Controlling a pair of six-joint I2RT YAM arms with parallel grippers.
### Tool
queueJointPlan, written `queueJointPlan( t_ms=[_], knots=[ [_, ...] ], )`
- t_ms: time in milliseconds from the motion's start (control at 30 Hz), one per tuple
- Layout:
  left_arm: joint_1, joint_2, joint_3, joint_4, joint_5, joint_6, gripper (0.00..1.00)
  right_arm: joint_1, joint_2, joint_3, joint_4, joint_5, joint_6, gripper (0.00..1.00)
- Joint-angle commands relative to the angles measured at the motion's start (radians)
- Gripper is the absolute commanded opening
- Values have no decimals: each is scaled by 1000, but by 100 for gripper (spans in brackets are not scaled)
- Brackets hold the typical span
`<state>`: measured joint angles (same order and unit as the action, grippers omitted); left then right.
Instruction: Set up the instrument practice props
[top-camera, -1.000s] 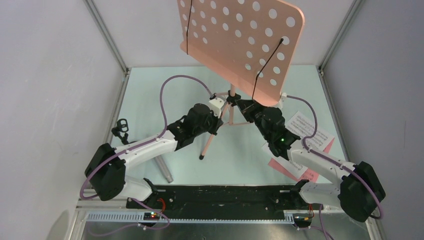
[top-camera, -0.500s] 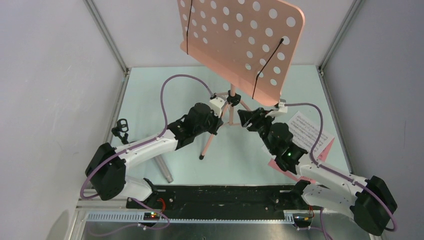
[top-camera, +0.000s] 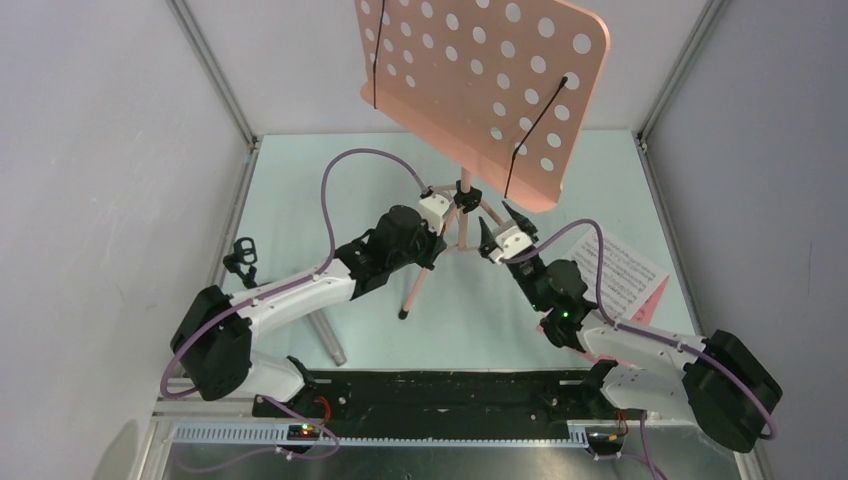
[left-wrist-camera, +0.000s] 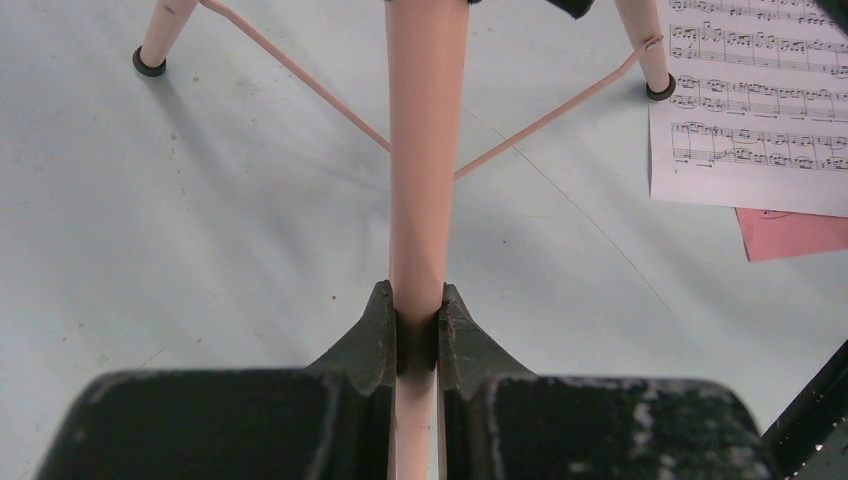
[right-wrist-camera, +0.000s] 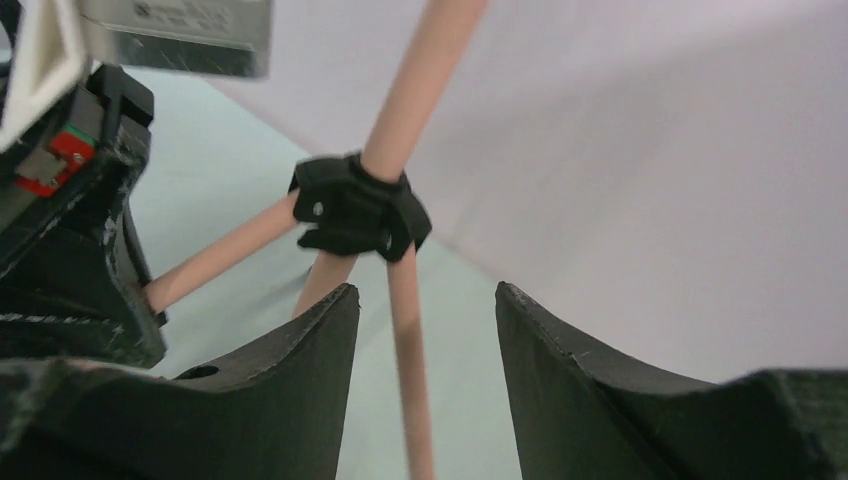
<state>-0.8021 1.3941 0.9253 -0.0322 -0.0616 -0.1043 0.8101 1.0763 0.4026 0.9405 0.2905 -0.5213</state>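
The salmon-pink music stand (top-camera: 480, 80) rises at the back middle, its perforated desk high over the tripod. My left gripper (top-camera: 440, 247) is shut on the stand's near leg (left-wrist-camera: 425, 150), pinched between both jaws (left-wrist-camera: 417, 300). My right gripper (top-camera: 498, 221) stands open just right of the black tripod hub (right-wrist-camera: 360, 205), apart from it. A pink leg (right-wrist-camera: 410, 380) runs down beyond its gap (right-wrist-camera: 425, 292), untouched. White sheet music (top-camera: 622, 265) lies over a pink page (top-camera: 652, 298) at the right. A grey microphone (top-camera: 327, 340) lies under my left arm. The small black mic stand (top-camera: 240, 260) is at the left.
The white page (left-wrist-camera: 760, 100) and the pink one (left-wrist-camera: 790, 232) lie close to one tripod foot (left-wrist-camera: 657, 90). Grey walls and metal frame posts (top-camera: 215, 80) close in the pale green table (top-camera: 290, 200) on both sides and at the back.
My right gripper has opened, let go of the stand near its hub and drawn back toward me. The left gripper and the stand have not moved.
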Motion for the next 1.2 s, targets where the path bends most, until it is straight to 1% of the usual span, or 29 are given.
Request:
queueJointPlan(
  t_ms=[0,133,200,367,567,633,667,733,900,967,1033,1167],
  knots=[
    [22,36,-6,-110,-80,28,0,5,46,98,25,-123,-391,59],
    [23,29,-4,-110,-83,35,0,5,103,114,-20,-153,-544,63],
    [22,25,-5,-110,-83,37,0,6,117,125,-32,-156,-586,64],
    [23,22,-5,-110,-82,37,0,7,135,147,-73,-188,-642,65],
    [23,25,-6,-110,-79,38,0,7,174,178,-34,-216,-625,63],
    [24,25,-6,-111,-78,38,0,7,194,192,-31,-227,-609,58],
    [24,25,-7,-111,-80,38,0,6,198,198,-28,-230,-599,49],
    [24,24,-7,-112,-82,38,0,2,201,210,-45,-238,-567,38],
    [23,19,-5,-115,-85,37,0,-12,194,216,-41,-233,-502,25],
    [23,20,-5,-116,-85,36,0,-15,179,226,-56,-227,-451,17],
    [23,21,-5,-115,-86,35,0,-25,160,238,-96,-219,-378,1],
    [24,22,-3,-114,-86,33,0,-44,126,239,-122,-174,-175,0]
  ],
)
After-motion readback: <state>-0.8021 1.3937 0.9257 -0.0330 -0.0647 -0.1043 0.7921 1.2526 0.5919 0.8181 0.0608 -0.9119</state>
